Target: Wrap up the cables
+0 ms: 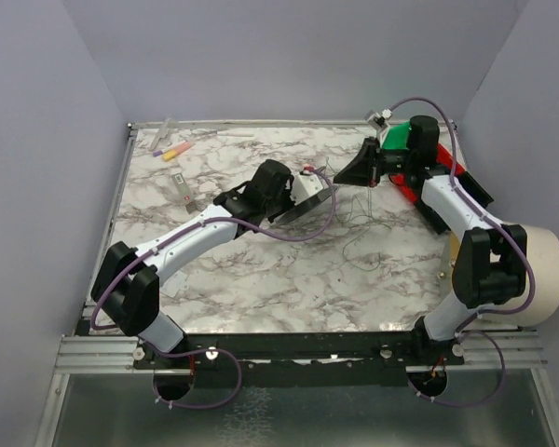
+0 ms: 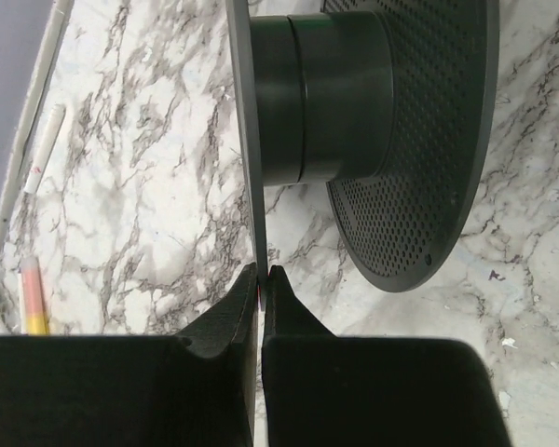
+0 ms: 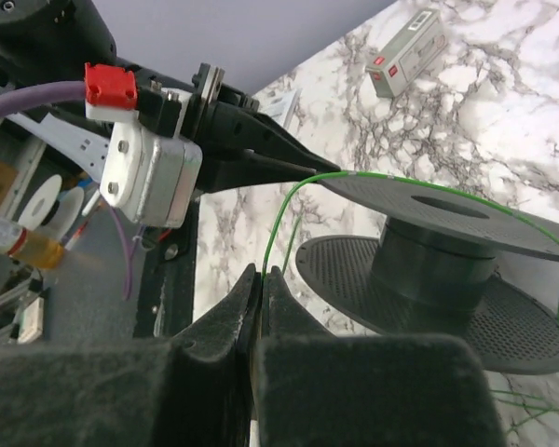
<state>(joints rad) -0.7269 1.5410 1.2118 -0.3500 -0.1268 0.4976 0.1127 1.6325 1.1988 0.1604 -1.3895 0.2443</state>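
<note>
A black spool (image 2: 340,98) with two perforated flanges is in the left wrist view. My left gripper (image 2: 262,275) is shut on the thin edge of one flange. From above, the left gripper (image 1: 319,194) holds the spool (image 1: 298,212) mid-table. My right gripper (image 3: 263,275) is shut on a hair-thin green cable (image 3: 284,219). The cable arcs up and runs along the rim of the spool's upper flange (image 3: 466,209). More loose strands of cable (image 1: 359,235) lie on the marble between the arms. The right gripper (image 1: 343,177) hovers just right of the spool.
Markers (image 1: 172,149) and a small grey box (image 1: 180,182) lie at the back left. Green and red items (image 1: 398,137) sit at the back right behind the right arm. A large white roll (image 1: 543,272) stands at the right edge. Grey walls enclose the table.
</note>
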